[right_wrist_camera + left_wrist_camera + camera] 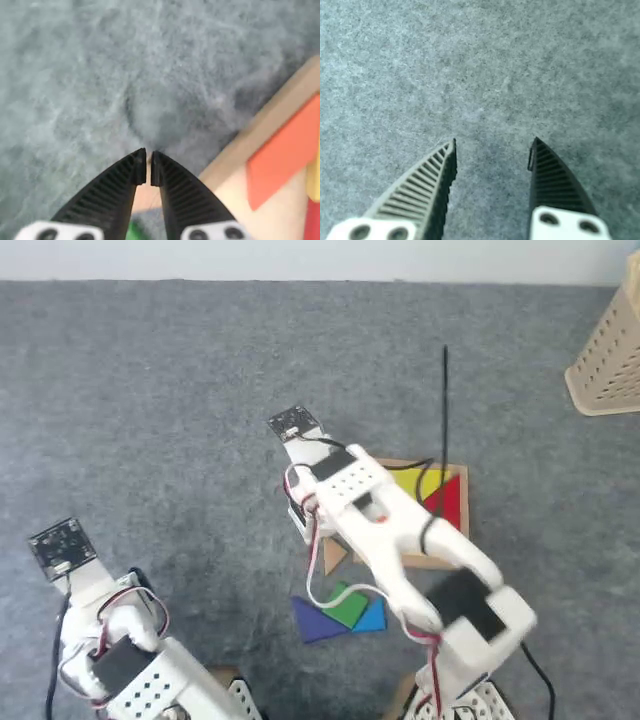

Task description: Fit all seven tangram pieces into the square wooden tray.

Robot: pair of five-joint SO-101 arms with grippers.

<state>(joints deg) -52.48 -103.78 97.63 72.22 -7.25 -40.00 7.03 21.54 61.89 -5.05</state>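
Our right gripper (148, 165): tips pressed together, nothing clearly pinched, over grey carpet (75, 75) just beside the square wooden tray (260, 132), w/ an orange-red flat piece (285, 160) inside. Our left gripper (492, 145): spread, above bare carpet. A green piece (348, 606), blue piece (373, 618), purple triangle (315, 622) lie loose near the tray. We judge it mid-task; next we'd need to open, lower onto a loose piece.

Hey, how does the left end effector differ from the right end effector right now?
The left end effector has its fingers spread wide apart; the right end effector has its fingertips nearly touching. The left end effector is over bare grey mat, while the right end effector is just beside the rim of the wooden tray. Both have ribbed, pointed fingers, and neither visibly grips a piece.
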